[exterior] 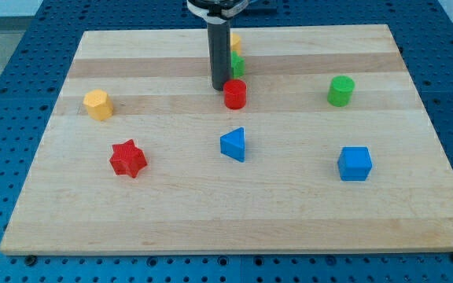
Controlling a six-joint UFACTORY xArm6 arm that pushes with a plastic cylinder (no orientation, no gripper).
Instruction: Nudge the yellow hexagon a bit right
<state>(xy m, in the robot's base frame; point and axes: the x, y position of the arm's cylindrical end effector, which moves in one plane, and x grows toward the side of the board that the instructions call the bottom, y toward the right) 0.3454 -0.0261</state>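
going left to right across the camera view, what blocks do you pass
yellow hexagon → red star → blue triangle → green cylinder → blue cube. The red cylinder and the two blocks half hidden behind my tip overlap the triangle's span, so I leave them unordered.

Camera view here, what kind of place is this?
Probably a robotics lab bench: a pale wooden board on a blue perforated table, small coloured plastic blocks such as the yellow hexagon, and my tip.
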